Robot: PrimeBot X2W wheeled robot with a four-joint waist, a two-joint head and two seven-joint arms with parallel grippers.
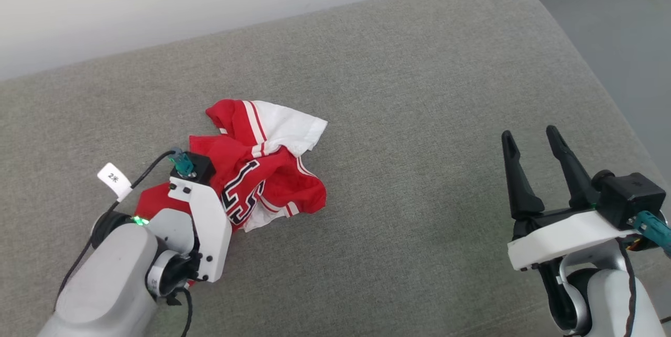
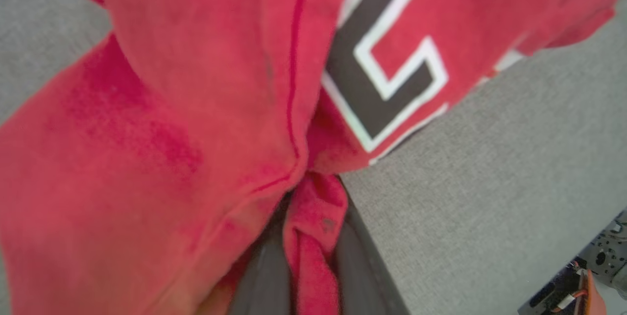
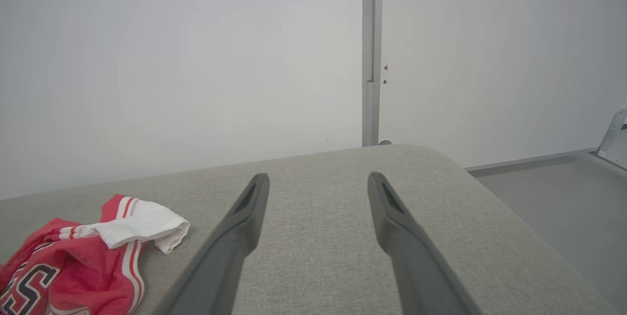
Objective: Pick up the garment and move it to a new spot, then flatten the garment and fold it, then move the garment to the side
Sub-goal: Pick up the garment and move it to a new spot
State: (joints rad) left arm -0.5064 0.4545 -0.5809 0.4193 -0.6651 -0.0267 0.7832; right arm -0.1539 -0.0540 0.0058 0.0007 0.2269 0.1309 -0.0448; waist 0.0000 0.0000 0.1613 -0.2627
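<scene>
Our left fingers (image 2: 360, 266) are clamped on a red fold of the garment (image 1: 262, 169), which lies crumpled at the near left of the grey cushion (image 1: 419, 90), white sleeve toward the far side, black-and-white lettering up. Our right fingers (image 1: 519, 180) stand apart and empty, well off to the right, so we judge the lift falls to the left arm.

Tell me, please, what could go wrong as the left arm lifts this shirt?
The left fingers pinch just a thin fold of the shirt; it might slip out. The shirt lies crumpled, so it may hang bunched. The right fingers stand open far from it, giving no backup.
</scene>
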